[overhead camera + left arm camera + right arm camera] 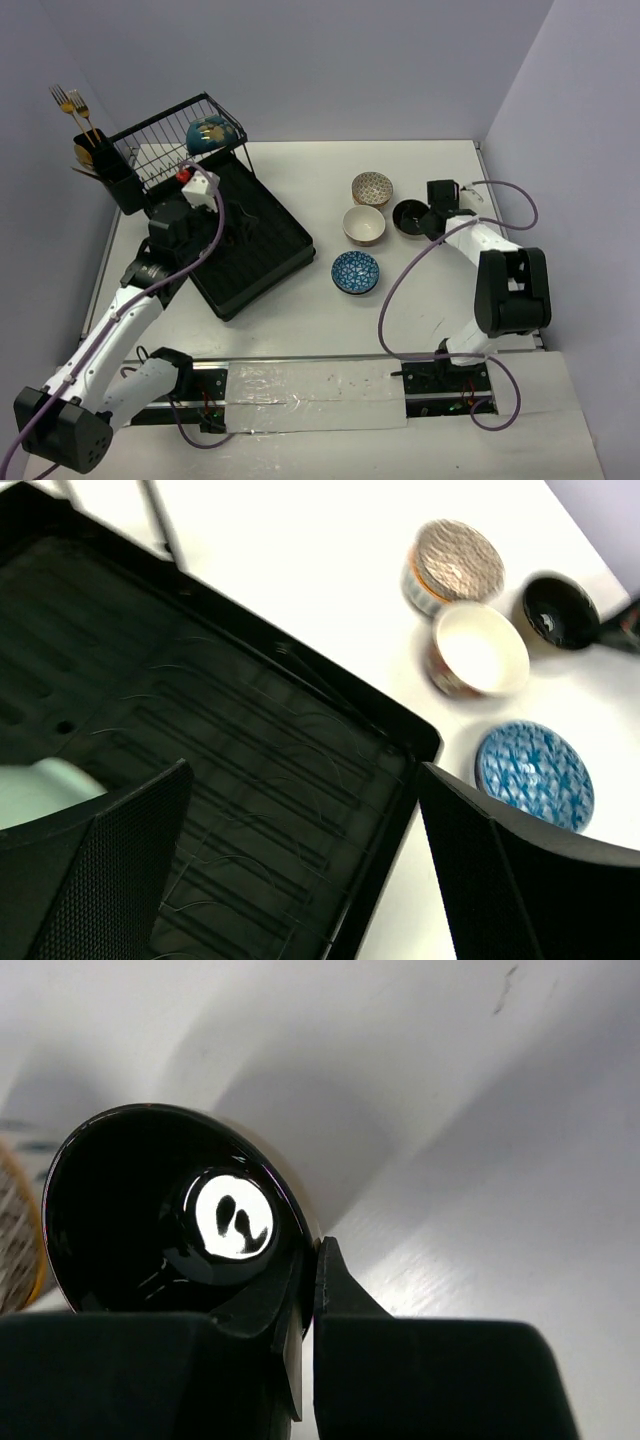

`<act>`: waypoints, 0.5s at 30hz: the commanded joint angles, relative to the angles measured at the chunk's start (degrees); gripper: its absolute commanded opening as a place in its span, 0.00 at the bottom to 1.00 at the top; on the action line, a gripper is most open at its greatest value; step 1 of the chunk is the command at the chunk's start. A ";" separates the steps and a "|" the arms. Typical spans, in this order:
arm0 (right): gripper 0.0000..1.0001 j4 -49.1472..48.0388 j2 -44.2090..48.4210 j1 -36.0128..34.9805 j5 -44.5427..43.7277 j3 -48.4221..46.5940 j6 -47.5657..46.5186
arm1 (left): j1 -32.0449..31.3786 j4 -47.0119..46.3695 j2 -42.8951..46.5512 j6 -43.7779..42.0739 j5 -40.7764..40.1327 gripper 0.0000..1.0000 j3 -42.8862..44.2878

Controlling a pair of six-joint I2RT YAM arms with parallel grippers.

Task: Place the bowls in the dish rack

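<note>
Close to the arm bases, the blue bowl point(355, 272) sits on the table point(330, 330), w/ the cream bowl point(364, 225) just past it & the dotted bowl point(372, 187) past that. All 3 are outside the dish rack point(285, 235). Just beside the cream bowl is the black bowl point(130, 1220), & the right gripper point(308, 1270) is pinched on its rim, one finger inside & one outside. That is a thin hold on a shiny, round edge, so I think the bowl can tip or slide out when it goes up, esp. if the lift is fast. It can also swing & bump the cream bowl or dotted bowl, b/c they are so near. The way to the rack looks like it goes over those bowls, so a drop there may crack 2 things at once. Farther left, the left gripper point(305, 780) hangs over the black tray point(250, 780) w/ its fingers wide apart & nothing in them. If both arms head for the rack together, they may hit each other. At the far end, the teal bowl point(215, 133) is in the wire basket point(150, 150), near the cup point(100, 165) w/ gold forks point(70, 100). A bowl set down hard there may knock the teal one.
</note>
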State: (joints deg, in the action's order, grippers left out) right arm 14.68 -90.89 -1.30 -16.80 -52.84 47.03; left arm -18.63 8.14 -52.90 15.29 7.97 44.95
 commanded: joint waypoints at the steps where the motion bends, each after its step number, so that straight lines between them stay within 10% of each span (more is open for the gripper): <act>1: 0.00 -0.79 9.30 -3.79 -2.98 -1.12 -2.37 | -3.77 -1.99 -0.80 -5.25 3.54 0.99 1.54; 15: 0.00 10.01 19.96 -24.88 6.51 -14.48 -23.11 | -23.09 -2.51 0.52 -31.45 4.52 0.93 4.88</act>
State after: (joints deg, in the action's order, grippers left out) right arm 23.51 -73.38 -23.70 -12.36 -62.89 29.54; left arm -38.22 7.99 -53.32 -7.77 12.12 46.94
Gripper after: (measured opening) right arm 0.045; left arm 0.931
